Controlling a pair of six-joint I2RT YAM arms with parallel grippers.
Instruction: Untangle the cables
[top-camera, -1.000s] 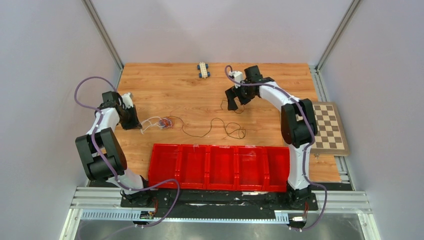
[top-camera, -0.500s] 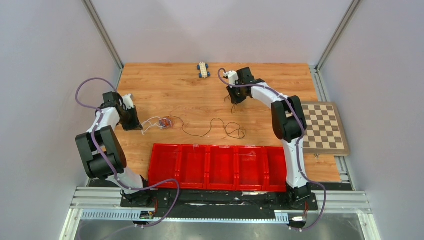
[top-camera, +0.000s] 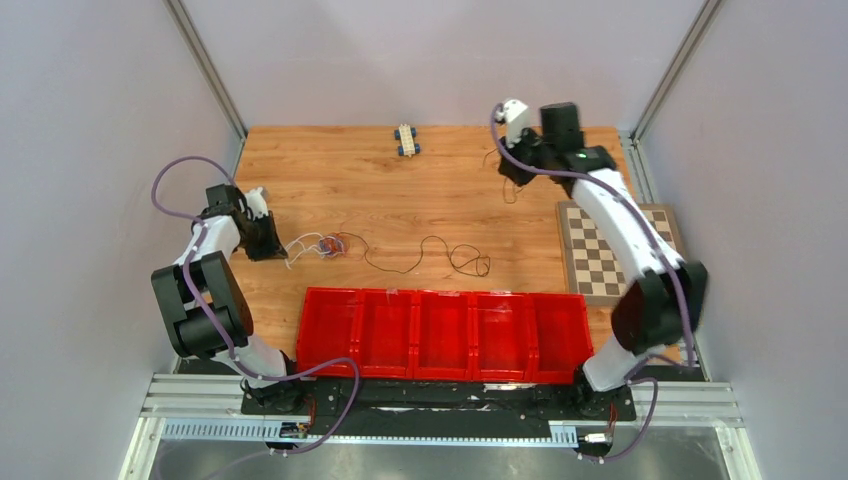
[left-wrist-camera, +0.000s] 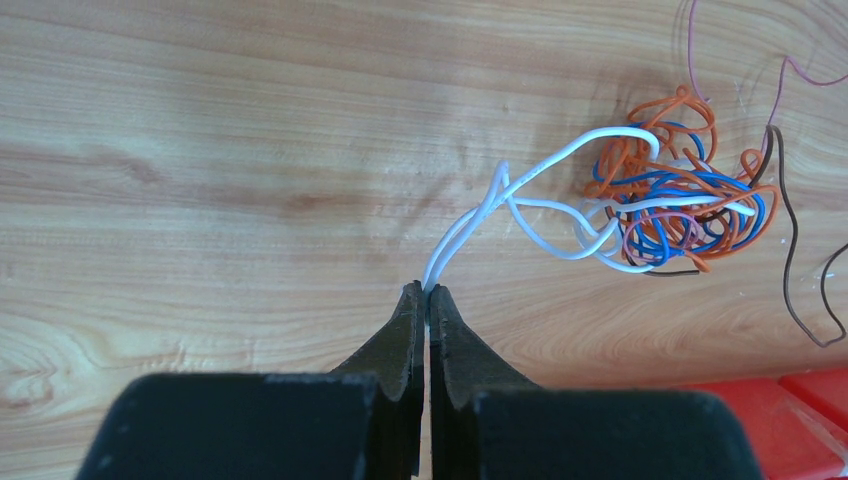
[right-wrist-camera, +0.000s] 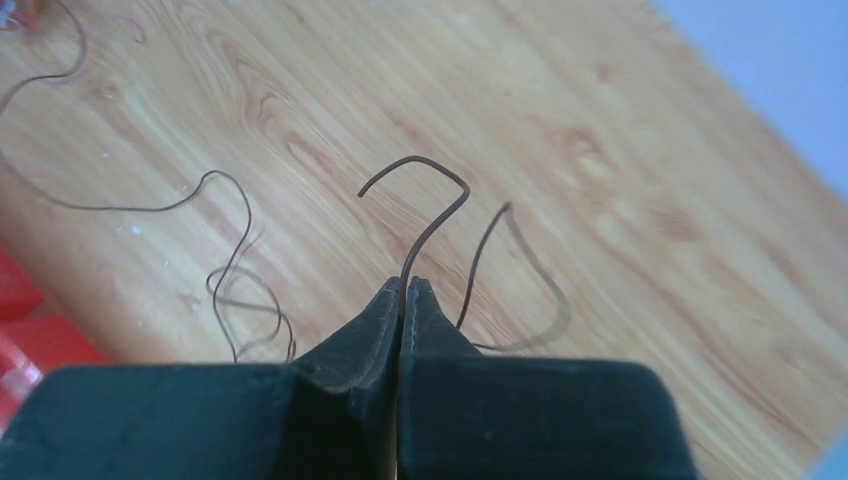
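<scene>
Small multicoloured knot of thin cables (left-wrist-camera: 680, 190), orange, blue, white and purplish, lies on the wooden desk (top-camera: 350, 180) close to its left edge, about midway between near and far edges. We note the left jaws clenched on a white wire (left-wrist-camera: 462, 230) leading out of the knot's left side. A thin dark cable (top-camera: 468, 262) runs from the knot toward the desk's middle and ends in loose loops. Right jaws grasp a bent dark-brown wire (right-wrist-camera: 443, 218) near the far right corner. Row of red plastic bins (top-camera: 415, 330) along the near edge; chequered board (top-camera: 600, 250) at the right edge.
</scene>
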